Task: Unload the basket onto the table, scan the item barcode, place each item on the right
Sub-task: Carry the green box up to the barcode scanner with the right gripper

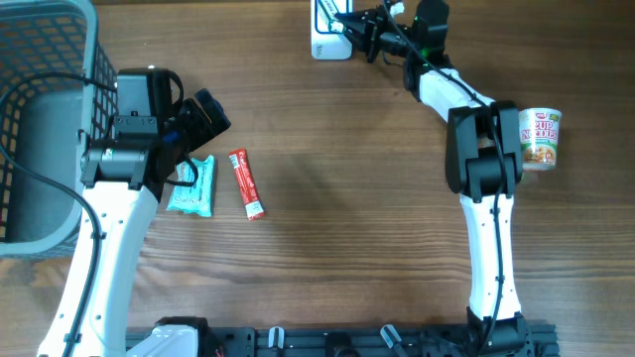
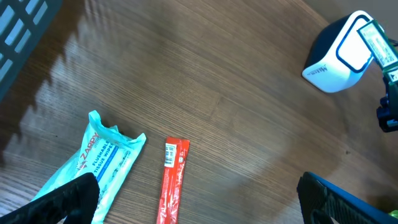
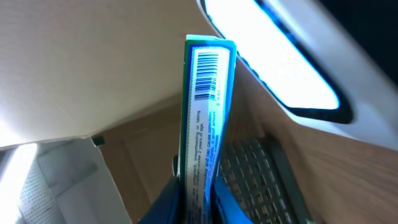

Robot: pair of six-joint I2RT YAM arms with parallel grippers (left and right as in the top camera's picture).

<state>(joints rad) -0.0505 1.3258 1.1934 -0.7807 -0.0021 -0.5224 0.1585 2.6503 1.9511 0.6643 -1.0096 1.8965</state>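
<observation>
A narrow green-edged box [image 3: 208, 106] stands upright in my right gripper [image 3: 199, 193], which is shut on its lower end. The box's printed barcode face shows near the top, lit blue, right next to the bright window of the white scanner [image 3: 280, 56]. In the overhead view my right gripper [image 1: 353, 27] is at the scanner [image 1: 325, 40] on the table's far edge. My left gripper [image 1: 203, 117] hangs open over the left side, and nothing is between its fingers [image 2: 71, 199].
A teal tissue packet [image 1: 191, 186] and a red stick packet [image 1: 247, 183] lie below my left gripper. A grey mesh basket [image 1: 94, 59] stands at the far left. A cup of noodles [image 1: 541, 139] lies beside the right arm.
</observation>
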